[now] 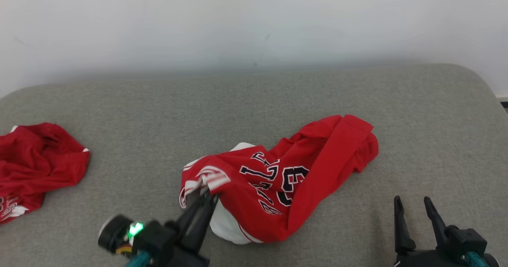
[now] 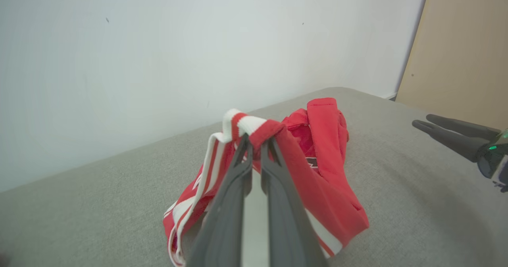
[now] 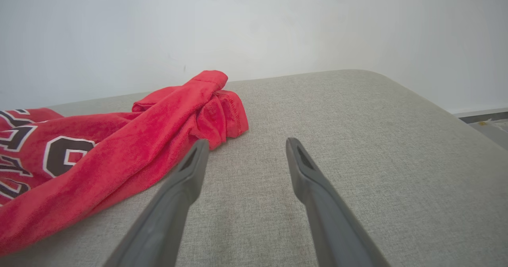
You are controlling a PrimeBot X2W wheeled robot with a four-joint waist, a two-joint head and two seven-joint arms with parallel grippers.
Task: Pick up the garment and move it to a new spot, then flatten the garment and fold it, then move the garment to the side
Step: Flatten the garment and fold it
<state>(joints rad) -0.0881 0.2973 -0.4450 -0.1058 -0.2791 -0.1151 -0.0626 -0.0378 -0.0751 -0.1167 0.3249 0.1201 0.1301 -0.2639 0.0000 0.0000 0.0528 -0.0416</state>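
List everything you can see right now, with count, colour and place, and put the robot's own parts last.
jersey: one, red with white trim and dark lettering, crumpled near the middle of the padded surface
second garment: one, red with a little white, bunched at the surface's left edge
padded surface: one, grey, under both garments
wall: one, white, behind the surface
panel: one, tan, upright past the surface's far right corner
left end effector: one, dark, shut on the jersey's striped trim
right end effector: one, dark, open, over bare surface to the right of the jersey, touching nothing
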